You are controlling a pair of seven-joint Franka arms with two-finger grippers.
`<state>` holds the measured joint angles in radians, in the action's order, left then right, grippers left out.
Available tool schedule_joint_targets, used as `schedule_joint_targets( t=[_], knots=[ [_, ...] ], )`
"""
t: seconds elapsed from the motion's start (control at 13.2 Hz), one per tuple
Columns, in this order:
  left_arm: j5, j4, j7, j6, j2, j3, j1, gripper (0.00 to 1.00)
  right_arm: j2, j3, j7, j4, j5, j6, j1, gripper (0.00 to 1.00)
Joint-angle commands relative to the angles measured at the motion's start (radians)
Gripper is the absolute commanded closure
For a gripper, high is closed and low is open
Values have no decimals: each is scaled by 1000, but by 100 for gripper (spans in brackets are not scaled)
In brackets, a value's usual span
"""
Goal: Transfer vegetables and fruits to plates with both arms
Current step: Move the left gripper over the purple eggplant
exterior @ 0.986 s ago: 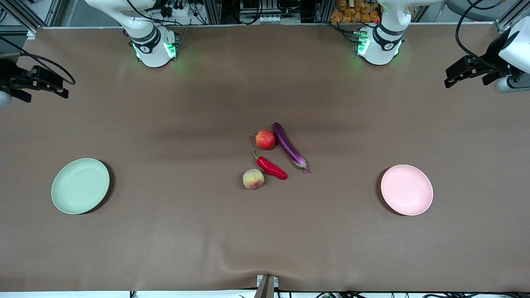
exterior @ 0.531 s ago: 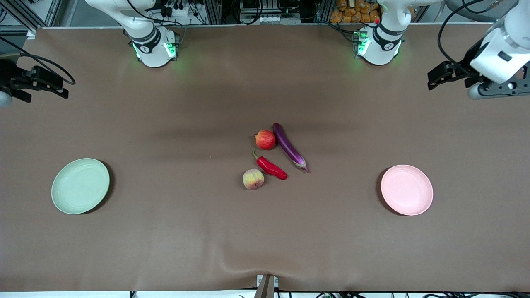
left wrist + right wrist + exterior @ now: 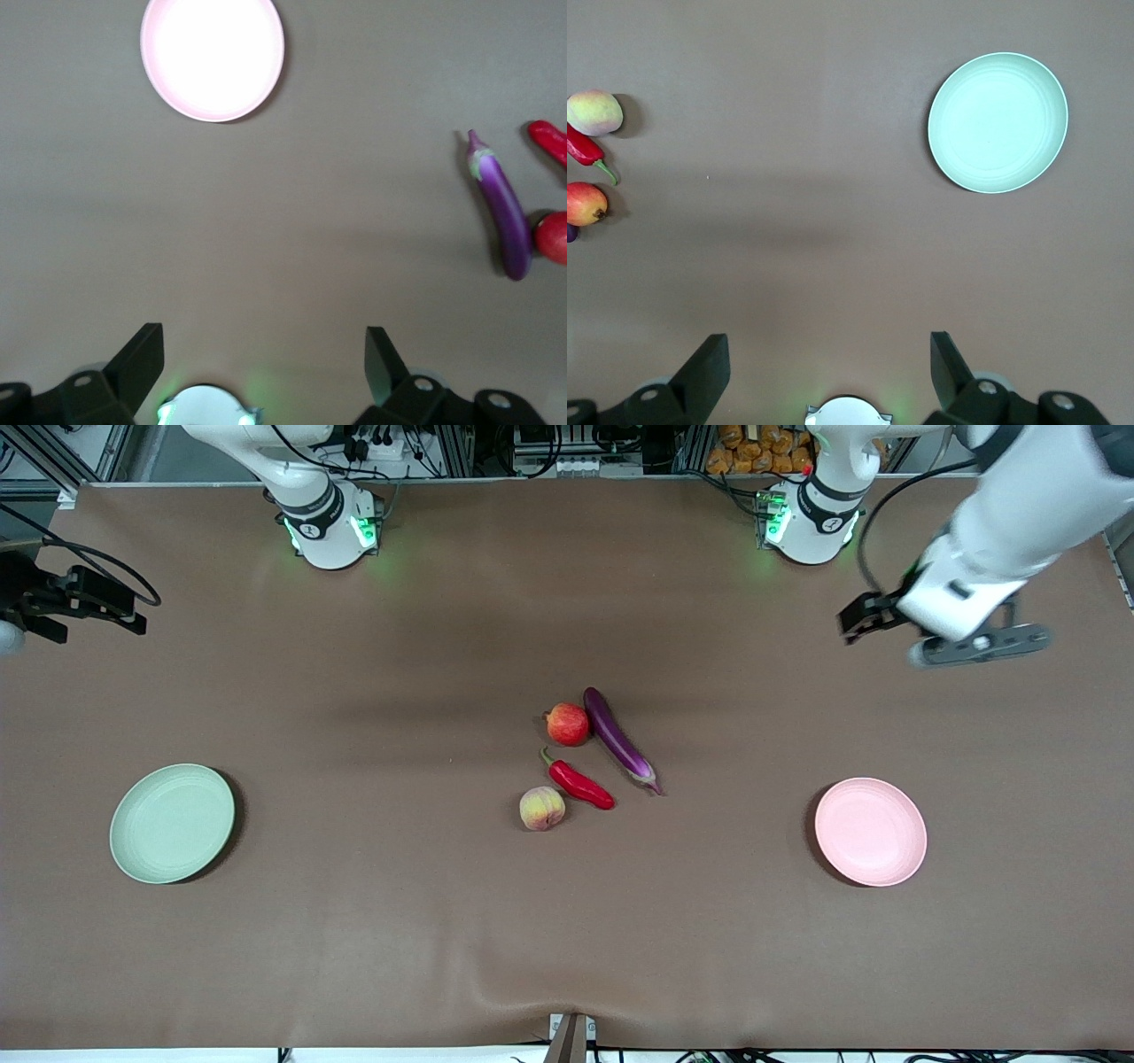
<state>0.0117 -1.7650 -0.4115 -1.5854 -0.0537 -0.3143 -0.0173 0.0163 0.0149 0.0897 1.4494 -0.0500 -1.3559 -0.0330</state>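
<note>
A purple eggplant (image 3: 618,740), a red chili (image 3: 580,782), a red fruit (image 3: 567,724) and a peach (image 3: 541,809) lie together mid-table. The pale green plate (image 3: 172,824) sits toward the right arm's end and the pale pink plate (image 3: 870,832) toward the left arm's end; both are empty. My left gripper (image 3: 858,622) is open and empty in the air over bare table near its base. Its wrist view shows the gripper (image 3: 264,341), pink plate (image 3: 213,57) and eggplant (image 3: 500,208). My right gripper (image 3: 133,615) waits open at its table end. Its wrist view shows the gripper (image 3: 830,347), green plate (image 3: 998,121) and peach (image 3: 594,112).
The brown cloth on the table (image 3: 567,921) has a slight wrinkle near its front edge. The two arm bases (image 3: 332,527) stand along the back edge. Racks and cables stand past the back edge.
My left arm has swung in from the table's end toward the middle, its gripper now lower and closer to the produce. The right arm and all objects have not moved.
</note>
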Motion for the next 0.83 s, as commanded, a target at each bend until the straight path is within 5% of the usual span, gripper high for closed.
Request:
schedule_joint_targets(
  t=[0.0, 0.3, 0.76],
  knots=[
    [1, -1, -120, -59, 58, -72, -1, 0, -15, 2, 10, 9, -8, 6, -12, 0],
    [-7, -10, -418, -192, 176, -183, 28, 0, -15, 2, 10, 9, -8, 8, -12, 0],
    [-199, -44, -928, -471, 437, -183, 217, 0, -15, 2, 10, 9, -8, 11, -12, 0]
  ],
)
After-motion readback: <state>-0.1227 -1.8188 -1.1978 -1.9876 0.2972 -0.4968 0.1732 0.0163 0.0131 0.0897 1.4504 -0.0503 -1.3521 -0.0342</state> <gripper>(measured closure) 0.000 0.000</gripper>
